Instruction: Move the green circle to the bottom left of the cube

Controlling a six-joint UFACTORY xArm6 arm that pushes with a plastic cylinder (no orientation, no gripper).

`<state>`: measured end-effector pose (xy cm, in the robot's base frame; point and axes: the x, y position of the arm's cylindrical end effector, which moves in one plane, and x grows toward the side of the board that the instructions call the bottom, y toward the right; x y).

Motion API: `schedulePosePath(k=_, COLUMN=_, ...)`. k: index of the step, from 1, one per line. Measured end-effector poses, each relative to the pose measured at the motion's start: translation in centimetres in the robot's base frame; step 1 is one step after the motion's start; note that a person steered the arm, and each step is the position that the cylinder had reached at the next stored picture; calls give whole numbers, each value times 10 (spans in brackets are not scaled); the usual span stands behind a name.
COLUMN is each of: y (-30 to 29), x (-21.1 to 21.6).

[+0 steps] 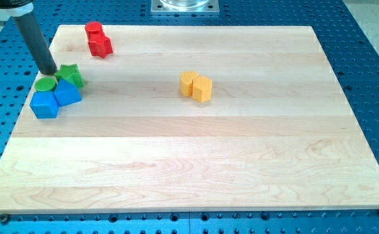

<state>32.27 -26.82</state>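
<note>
Camera view: my tip [51, 71] touching green circle [45, 84], beside blue cube [45, 104]; tool grasp state: cannot tell.

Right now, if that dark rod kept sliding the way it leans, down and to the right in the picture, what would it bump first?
My tip looks about to meet the green circle block, which touches the blue cube. Depth is uncertain.
</note>
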Motion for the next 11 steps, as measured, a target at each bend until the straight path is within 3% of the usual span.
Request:
schedulePosePath(k=1, y=47, x=-1)
schedulePosePath(k=2, y=69, x=38)
schedulePosePath(k=3, y=30, x=46)
schedulePosePath(k=5, y=48, x=48)
schedulePosePath(k=6, y=-21, x=20)
schedulePosePath(k=7, y=-35, x=20)
schedulePosePath(k=9, y=-37, x=119)
schedulePosePath(k=11, y=-2, x=150)
